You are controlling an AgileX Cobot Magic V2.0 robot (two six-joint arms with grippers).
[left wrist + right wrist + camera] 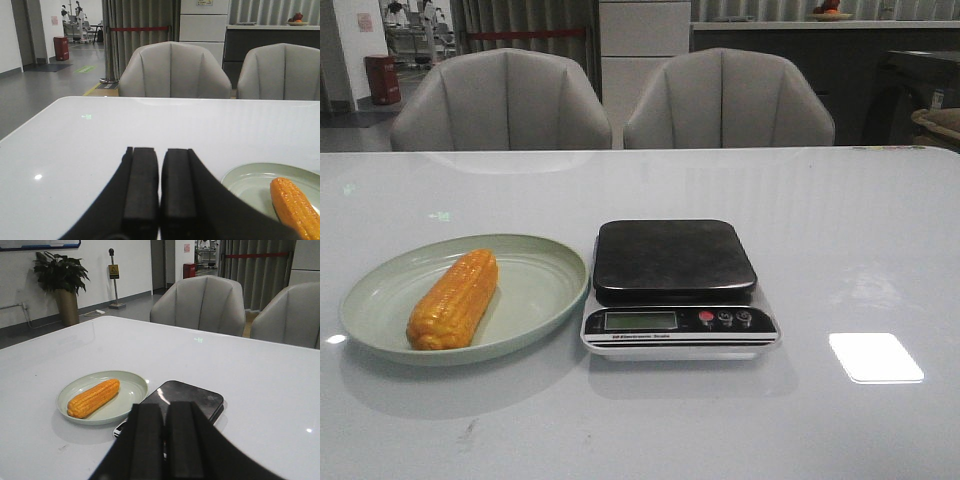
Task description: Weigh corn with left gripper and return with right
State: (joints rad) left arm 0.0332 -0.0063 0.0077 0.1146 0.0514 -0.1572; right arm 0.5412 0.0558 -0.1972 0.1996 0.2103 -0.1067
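The orange-yellow corn (454, 299) lies on a pale green plate (545, 295) at the table's front left. It also shows in the left wrist view (295, 207) and the right wrist view (94, 397). A scale (677, 288) with a black platform stands just right of the plate, its platform bare. My left gripper (160, 152) is shut and empty, over the table to the left of the plate (247, 185). My right gripper (165, 407) is shut and empty, above the table on the near side of the scale (195, 397). Neither gripper shows in the front view.
Two grey chairs (505, 100) (728, 98) stand behind the far table edge. A bright window reflection (875, 357) lies on the white table (640, 430) at the front right.
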